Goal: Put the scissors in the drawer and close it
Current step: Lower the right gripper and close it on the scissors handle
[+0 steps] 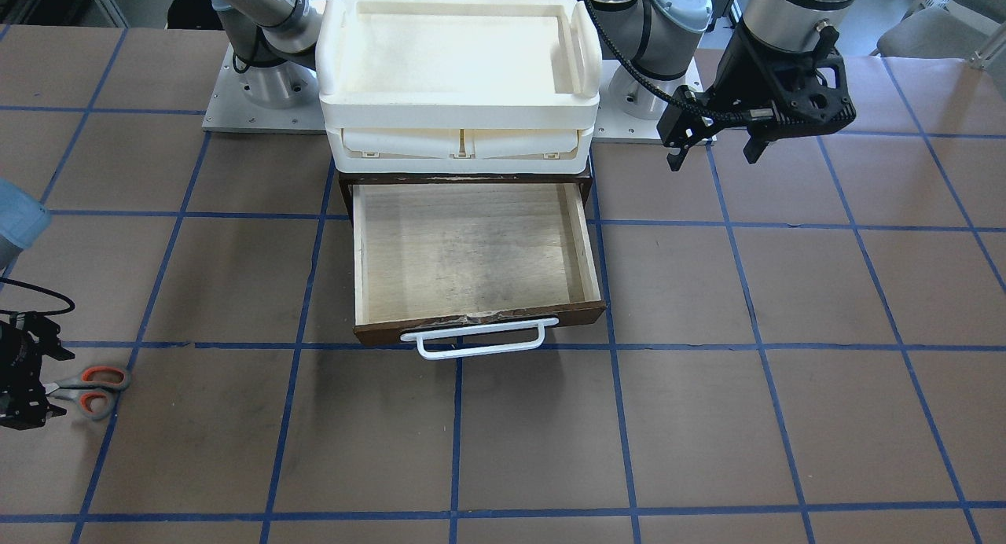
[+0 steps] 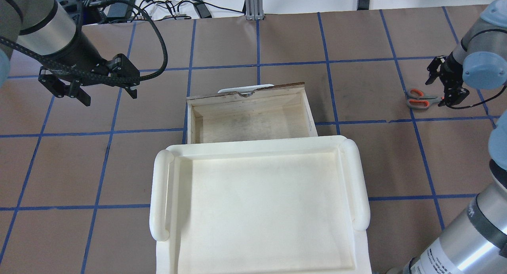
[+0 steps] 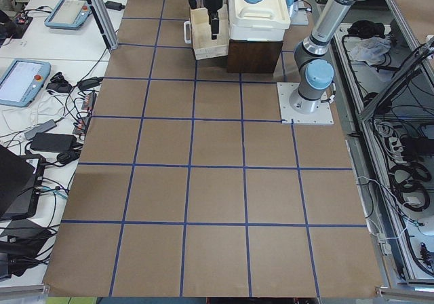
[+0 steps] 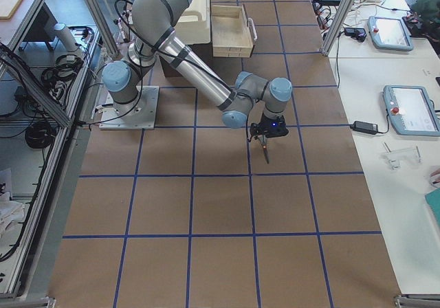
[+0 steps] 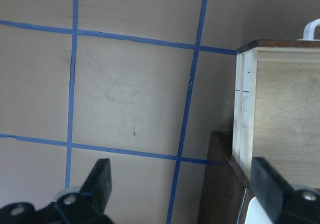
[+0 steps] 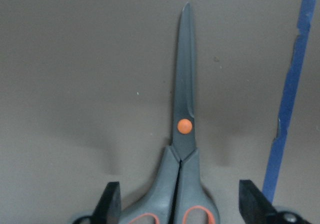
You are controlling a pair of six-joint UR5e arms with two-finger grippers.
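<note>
Right tool [image 6: 181, 199] hangs spread astride the scissors [image 6: 184, 126], apparently not touching.

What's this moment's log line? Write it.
right hand open astride scissors on table | left hand open beside drawer | drawer open, empty

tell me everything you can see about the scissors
The scissors are a small pair with dark grey metal blades, shut together into one point, an orange pivot dot, and grey plastic-looking handles with orange-red inner loops. They lie flat on the brown table, beside a blue tape line, well away from the open drawer. The right gripper is open astride them near the handles; the wrist view shows gaps on both sides, so only the table seems to touch them.
</note>
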